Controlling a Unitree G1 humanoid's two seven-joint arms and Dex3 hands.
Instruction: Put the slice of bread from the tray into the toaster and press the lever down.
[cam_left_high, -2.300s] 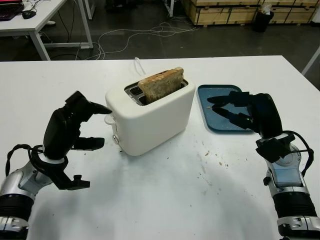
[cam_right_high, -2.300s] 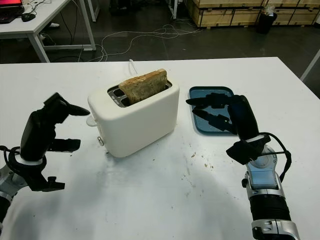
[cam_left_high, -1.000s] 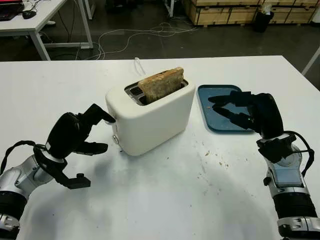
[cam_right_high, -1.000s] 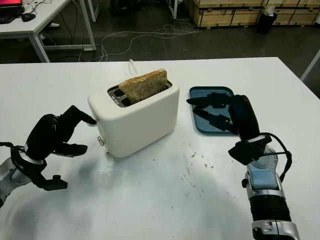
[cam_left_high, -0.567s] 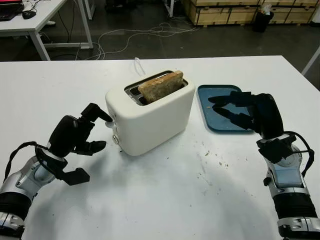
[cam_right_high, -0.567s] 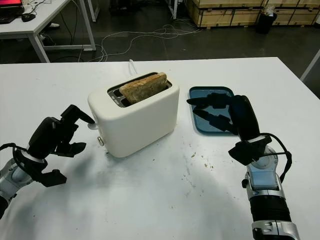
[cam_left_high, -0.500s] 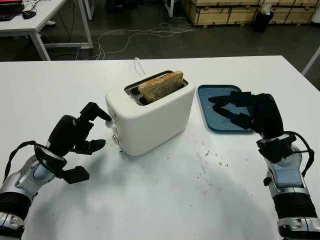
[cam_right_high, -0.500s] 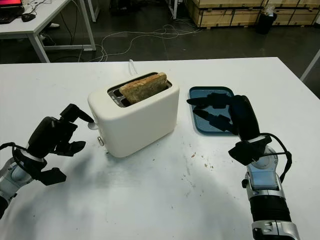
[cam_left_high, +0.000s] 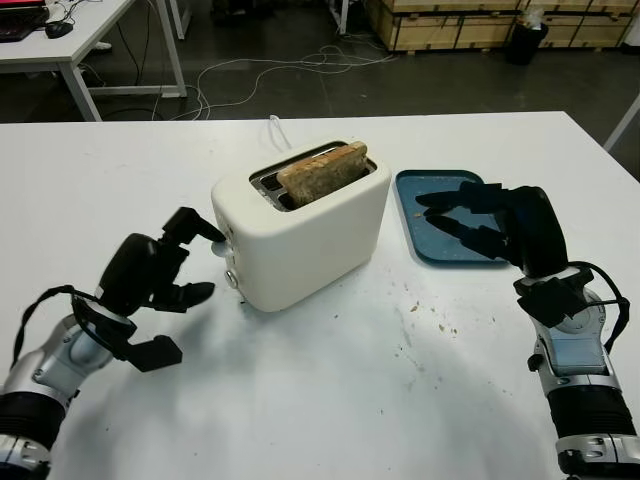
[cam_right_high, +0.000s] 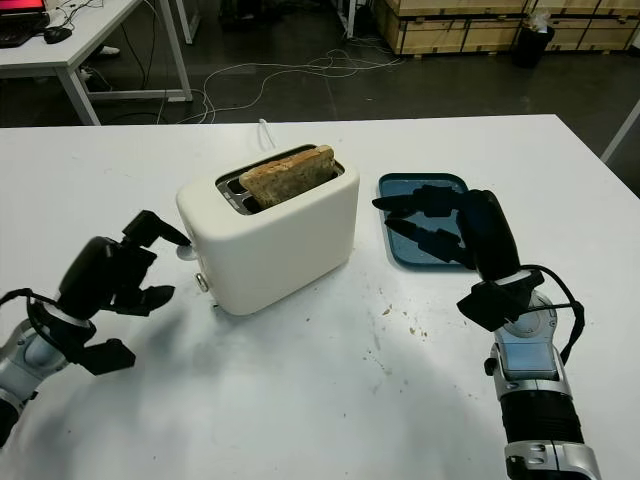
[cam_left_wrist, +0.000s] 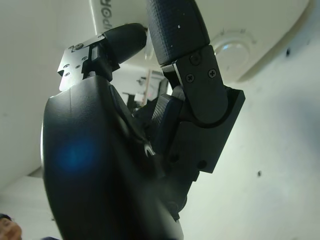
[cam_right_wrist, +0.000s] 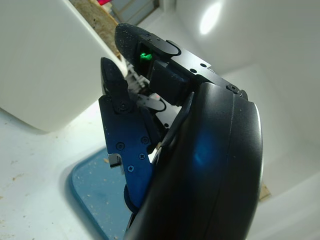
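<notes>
While the bread (cam_left_high: 322, 172) sits in the toaster (cam_left_high: 300, 235), the left hand (cam_left_high: 160, 270), fingers curled, touches its lever (cam_left_high: 221, 247); the open right hand (cam_left_high: 490, 225) hovers above the tray (cam_left_high: 412, 195).

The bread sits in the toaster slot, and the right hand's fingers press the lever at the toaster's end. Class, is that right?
Not quite: the left hand presses the lever, as the left eye view shows. The bread is in the toaster; the right hand hangs open over the tray.
</notes>
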